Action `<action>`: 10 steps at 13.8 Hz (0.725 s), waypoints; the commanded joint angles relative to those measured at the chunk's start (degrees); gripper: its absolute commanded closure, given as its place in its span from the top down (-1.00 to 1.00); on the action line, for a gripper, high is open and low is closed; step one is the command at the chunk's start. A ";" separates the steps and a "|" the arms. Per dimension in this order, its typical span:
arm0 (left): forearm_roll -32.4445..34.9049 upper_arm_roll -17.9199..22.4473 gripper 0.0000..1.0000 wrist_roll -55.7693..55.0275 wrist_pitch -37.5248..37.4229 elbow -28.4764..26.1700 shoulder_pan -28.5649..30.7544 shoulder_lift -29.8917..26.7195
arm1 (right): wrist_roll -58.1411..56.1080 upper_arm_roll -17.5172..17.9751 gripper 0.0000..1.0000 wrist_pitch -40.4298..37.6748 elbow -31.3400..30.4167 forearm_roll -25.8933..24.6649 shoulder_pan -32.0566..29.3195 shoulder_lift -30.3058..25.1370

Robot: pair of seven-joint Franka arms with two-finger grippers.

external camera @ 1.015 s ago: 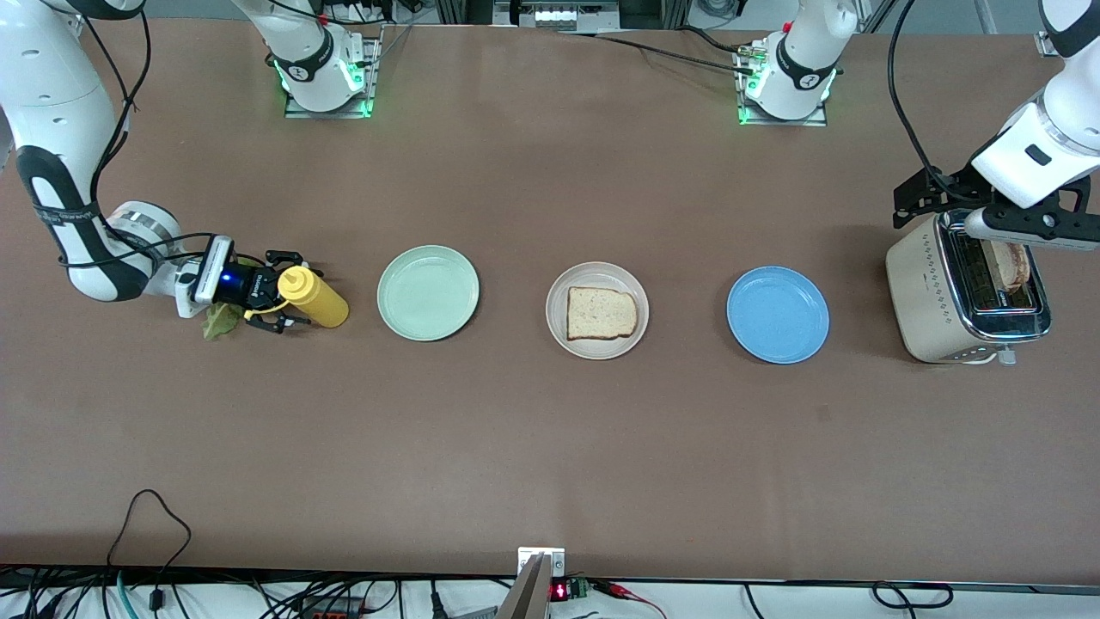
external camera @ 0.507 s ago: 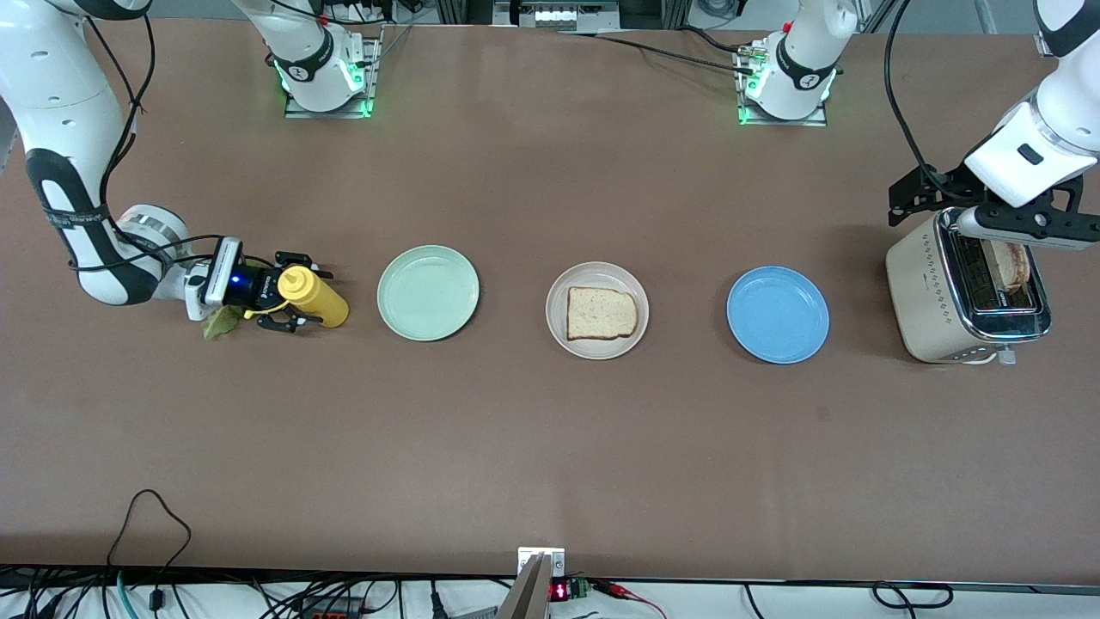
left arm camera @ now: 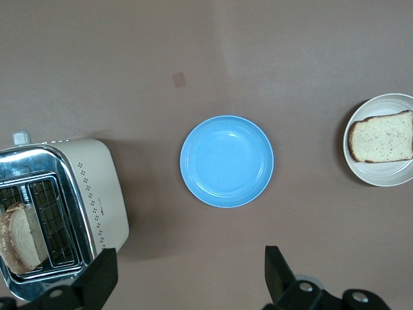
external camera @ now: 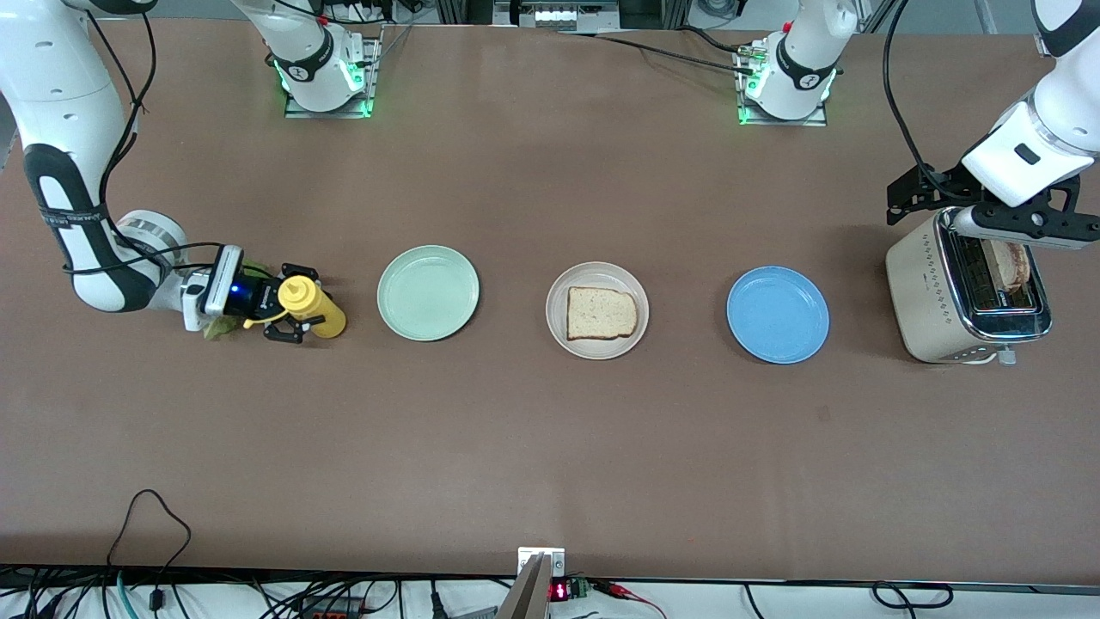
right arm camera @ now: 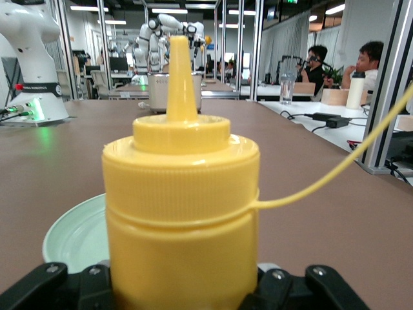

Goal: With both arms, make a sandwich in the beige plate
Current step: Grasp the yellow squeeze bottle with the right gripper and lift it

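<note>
A: Where's the sandwich?

B: One bread slice lies on the beige plate, mid-worktop. Another stands in the toaster, under the wide-open, empty left end effector.

A: And the right end effector?

B: Its jaws hug a yellow squeeze bottle; grip unconfirmed. The lettuce leaf lies beside it.

A: Handling?

B: Toast looks light and crumbly; pinch gently across its faces.

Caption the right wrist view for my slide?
Right gripper fingers flank the yellow squeeze bottle; mint-green plate beside it.
</note>
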 commanded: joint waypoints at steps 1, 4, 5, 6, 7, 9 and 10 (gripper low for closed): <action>1.04 -0.21 1.00 -0.25 -1.03 0.70 -0.17 -0.10 | 8.82 -0.47 -0.45 6.64 0.81 -0.18 5.04 -6.68; 1.04 -0.21 1.00 -0.34 -1.03 0.70 -0.17 -0.10 | 18.93 -0.47 -0.45 15.51 3.36 -4.73 10.40 -10.20; 1.04 -0.21 1.00 -0.34 -1.12 0.70 -0.17 -0.10 | 22.88 -0.47 -0.45 19.11 3.98 -7.10 12.33 -11.25; 1.04 -0.21 1.00 -0.34 -1.12 0.70 -0.17 -0.10 | 26.92 -0.47 -0.45 22.11 4.94 -9.47 14.53 -12.13; 1.04 -0.12 1.00 -0.34 -1.12 0.70 -0.17 -0.10 | 32.01 -0.47 -0.45 25.36 5.56 -12.80 16.81 -13.10; 1.04 -0.21 1.00 -0.34 -1.20 0.70 -0.17 -0.10 | 41.50 -0.47 -0.45 31.52 6.44 -19.40 21.03 -14.42; 1.04 -0.21 1.00 -0.34 -1.20 0.70 -0.17 -0.10 | 45.90 -0.47 -0.45 33.28 7.06 -22.39 22.79 -14.43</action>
